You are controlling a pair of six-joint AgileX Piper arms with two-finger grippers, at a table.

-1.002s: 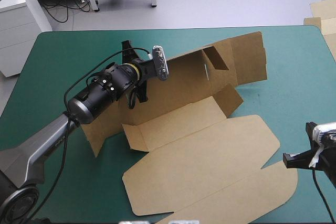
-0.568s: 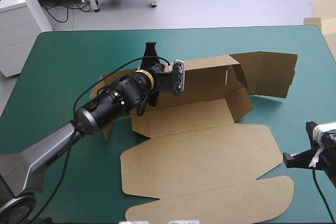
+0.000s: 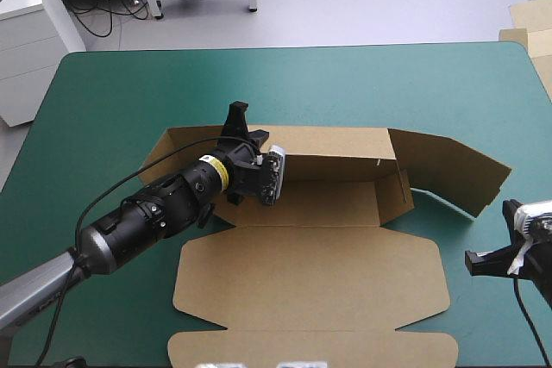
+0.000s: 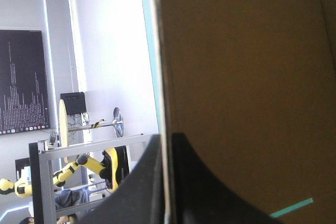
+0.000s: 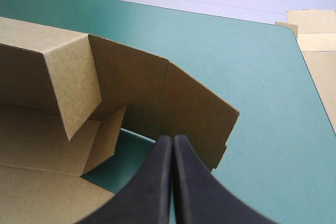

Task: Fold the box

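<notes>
The brown box (image 3: 328,204) lies mid-table as an open tray. Its long back wall stands up and its lid (image 3: 310,286) lies flat toward the front edge. An end flap (image 3: 448,170) juts out to the right. My left gripper (image 3: 238,120) is shut on the back wall's top edge near its left end. In the left wrist view the board's edge runs between the fingers (image 4: 142,182), and the box wall (image 4: 247,77) fills the area beside them. My right gripper (image 3: 474,263) hovers high at the table's right side, shut and empty. It points at the box's right end flap (image 5: 194,108), with the gripper (image 5: 172,139) just short of it.
More brown board (image 3: 530,23) lies beyond the table's right edge, and the right wrist view shows this board (image 5: 315,35) too. Bare teal-green cover (image 3: 112,92) stretches behind and left of the box.
My left gripper has swung the box round while holding its back wall. The box now lies square to the table, shifted forward and left, with the lid flat. The right gripper has not moved.
</notes>
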